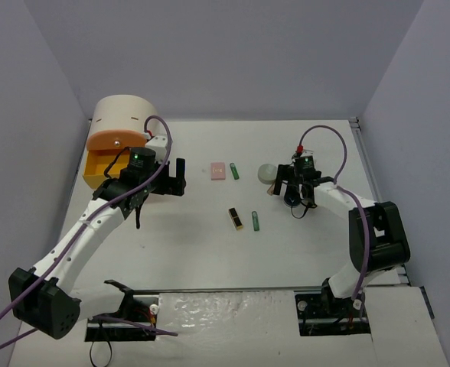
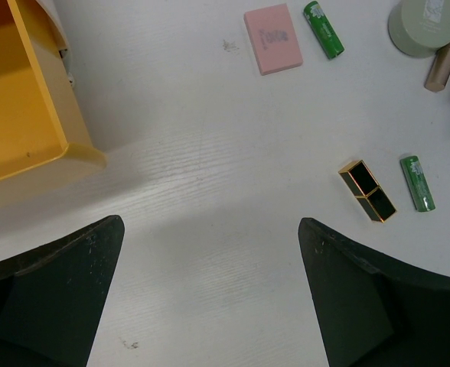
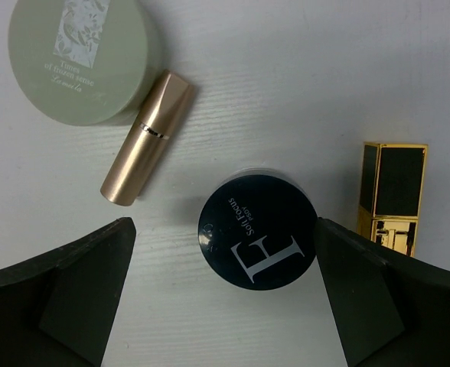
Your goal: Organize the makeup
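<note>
My left gripper (image 1: 173, 180) is open and empty over bare table beside the pulled-out yellow drawer (image 2: 26, 122); in its wrist view the gripper (image 2: 211, 223) has nothing between the fingers. Ahead of it lie a pink square compact (image 2: 273, 38), two green tubes (image 2: 323, 29) (image 2: 418, 183) and a gold-black tube (image 2: 367, 190). My right gripper (image 1: 294, 197) is open, and its jaws (image 3: 225, 223) straddle a black round compact (image 3: 258, 228) that is close to the right finger. A sage round compact (image 3: 79, 57), a rose-gold tube (image 3: 147, 138) and a second gold-black tube (image 3: 393, 195) lie nearby.
The cream drum-shaped box (image 1: 122, 121) stands at the back left with an orange drawer front (image 1: 116, 141) and the yellow drawer (image 1: 101, 170) pulled out. Grey walls enclose the white table (image 1: 194, 252) on three sides.
</note>
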`<control>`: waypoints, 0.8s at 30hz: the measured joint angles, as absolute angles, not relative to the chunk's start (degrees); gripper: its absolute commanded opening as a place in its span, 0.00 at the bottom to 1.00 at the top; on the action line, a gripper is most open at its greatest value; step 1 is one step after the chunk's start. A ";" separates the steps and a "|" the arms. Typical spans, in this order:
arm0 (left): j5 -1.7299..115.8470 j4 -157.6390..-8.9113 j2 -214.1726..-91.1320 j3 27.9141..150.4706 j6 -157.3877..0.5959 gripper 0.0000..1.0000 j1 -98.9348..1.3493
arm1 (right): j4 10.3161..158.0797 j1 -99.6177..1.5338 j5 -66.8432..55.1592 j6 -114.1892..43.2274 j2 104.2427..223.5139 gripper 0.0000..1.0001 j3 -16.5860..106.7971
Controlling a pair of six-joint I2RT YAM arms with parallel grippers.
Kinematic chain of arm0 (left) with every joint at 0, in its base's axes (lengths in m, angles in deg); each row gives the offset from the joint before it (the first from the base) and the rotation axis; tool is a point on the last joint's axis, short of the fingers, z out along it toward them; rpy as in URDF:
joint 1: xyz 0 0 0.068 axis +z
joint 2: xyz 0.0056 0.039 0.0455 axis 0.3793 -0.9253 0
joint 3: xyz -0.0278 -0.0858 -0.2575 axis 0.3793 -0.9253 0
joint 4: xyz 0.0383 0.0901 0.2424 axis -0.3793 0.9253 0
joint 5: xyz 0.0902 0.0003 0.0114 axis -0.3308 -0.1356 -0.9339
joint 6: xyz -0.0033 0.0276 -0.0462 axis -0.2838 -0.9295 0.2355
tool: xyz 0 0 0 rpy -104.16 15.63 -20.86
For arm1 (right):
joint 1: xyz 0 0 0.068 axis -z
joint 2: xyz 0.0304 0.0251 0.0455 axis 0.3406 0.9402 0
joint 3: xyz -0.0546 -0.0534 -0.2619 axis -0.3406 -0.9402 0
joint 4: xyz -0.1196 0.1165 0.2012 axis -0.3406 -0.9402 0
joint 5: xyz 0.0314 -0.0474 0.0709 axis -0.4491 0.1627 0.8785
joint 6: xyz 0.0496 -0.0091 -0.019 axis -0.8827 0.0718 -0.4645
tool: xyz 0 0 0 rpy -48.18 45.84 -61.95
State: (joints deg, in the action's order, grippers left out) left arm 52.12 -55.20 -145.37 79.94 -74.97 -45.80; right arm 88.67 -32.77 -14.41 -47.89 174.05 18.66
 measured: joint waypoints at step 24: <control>51.56 -55.22 -145.41 79.87 -74.92 0.97 -45.80 | 89.05 -34.58 -21.11 -51.05 179.20 0.68 18.57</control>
